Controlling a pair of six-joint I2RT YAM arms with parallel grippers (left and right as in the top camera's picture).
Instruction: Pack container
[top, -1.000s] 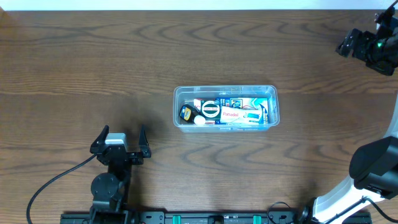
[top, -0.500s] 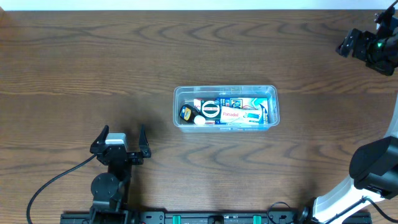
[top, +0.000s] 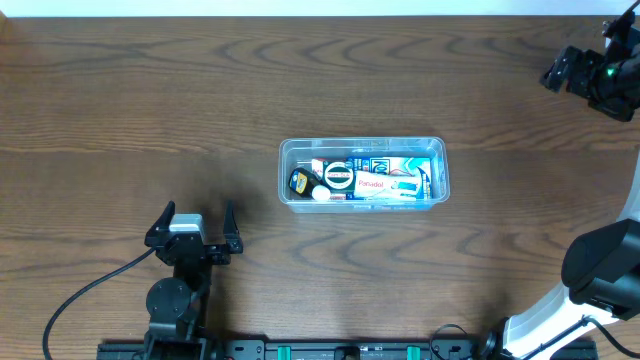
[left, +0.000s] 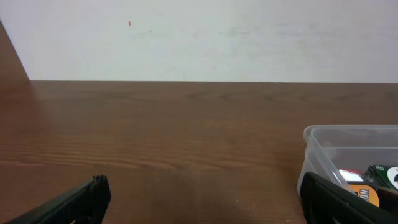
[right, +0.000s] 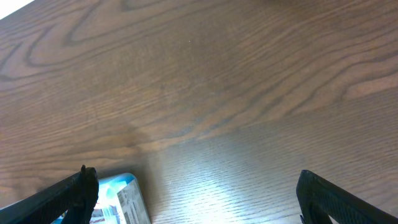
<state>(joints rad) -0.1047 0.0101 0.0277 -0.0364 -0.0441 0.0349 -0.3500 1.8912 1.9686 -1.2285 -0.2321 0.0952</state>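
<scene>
Overhead: the container (top: 360, 142) sits upright and open-topped mid-table, ahead of and to the right of the left end effector (top: 197, 214), well apart from it. Packed side by side inside are a white-red Panadol box (top: 371, 184), a round black-white item (top: 337, 176), a yellow-black item (top: 298, 181) and blue-white packets (top: 405, 166). Left end effector fingers are spread wide w/ nothing btwn them, over bare table (top: 120, 100). The right end effector (top: 585, 75) is at the far right corner. The container lies to its left, nearer the arm bases and well apart. Its spread can't be told from this view.

Left wrist: left end effector (left: 202, 193) is wide and empty. The container (left: 323, 143) is ahead-right, its near corner showing just above the right-hand finger. The yellow-black item (left: 364, 194) is seen through the wall.

Right wrist: right end effector (right: 196, 193) is wide and empty, w/ wood table (right: 249, 93) below. A blue-white packet (right: 121, 199) sits at the lower edge, just beside the finger at frame's left. Container wall can't be made out here.
</scene>
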